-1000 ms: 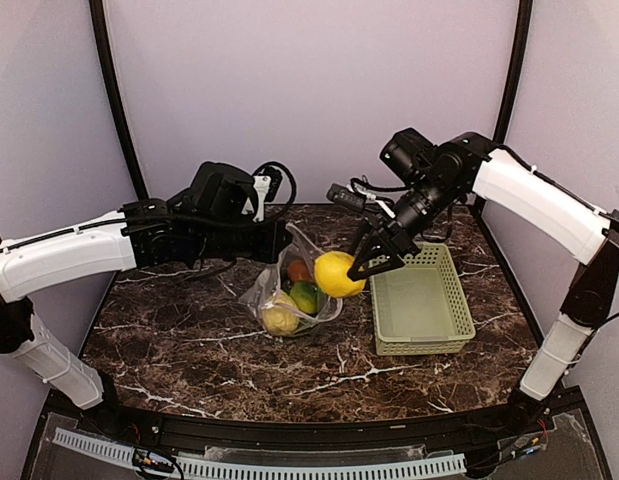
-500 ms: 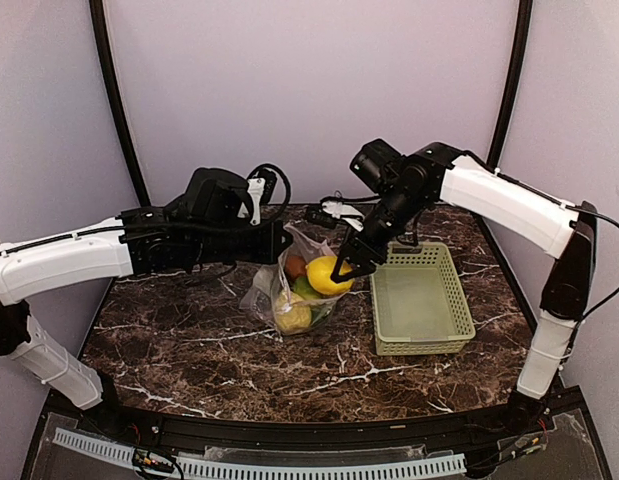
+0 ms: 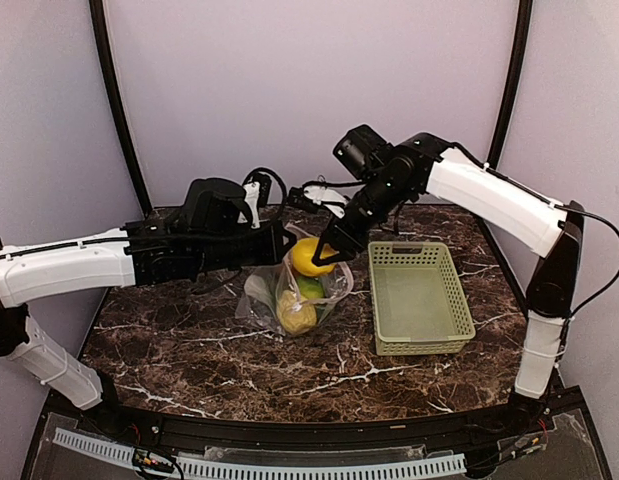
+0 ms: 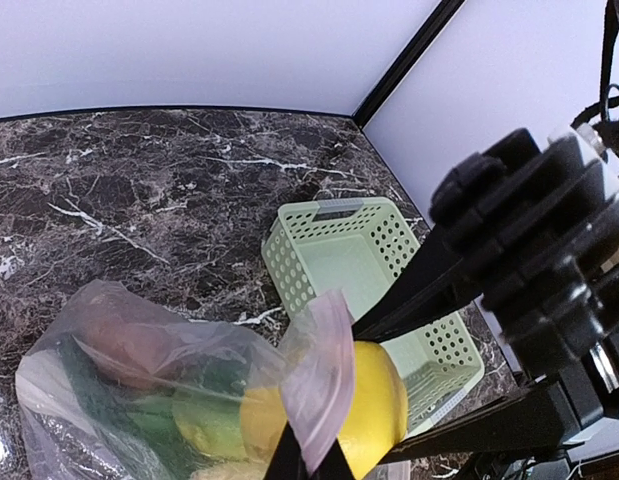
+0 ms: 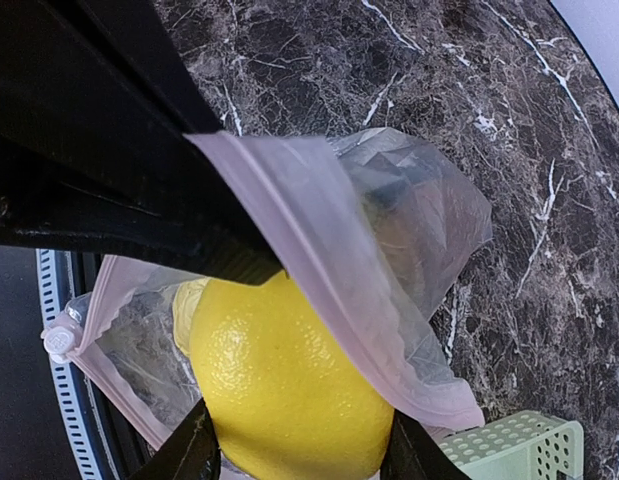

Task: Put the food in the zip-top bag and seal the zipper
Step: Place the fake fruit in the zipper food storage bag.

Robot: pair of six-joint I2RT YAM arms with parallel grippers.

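Now the lemon, clamped in right gripper, reaches the bag mouth, away from basket; left gripper pinches bag rim; release looks near.

The mouth of the zip-top bag is nearly plugged: the lemon, gripped in the right tool, fills the opening, and the left tool pinches the raised lip just beside it. The left arm bars the back left of the desk; the right arm reaches over the back right. The green basket stands near the bag's right side, leaving a narrow strip. Bare marble lies open in front and to the bag's left.
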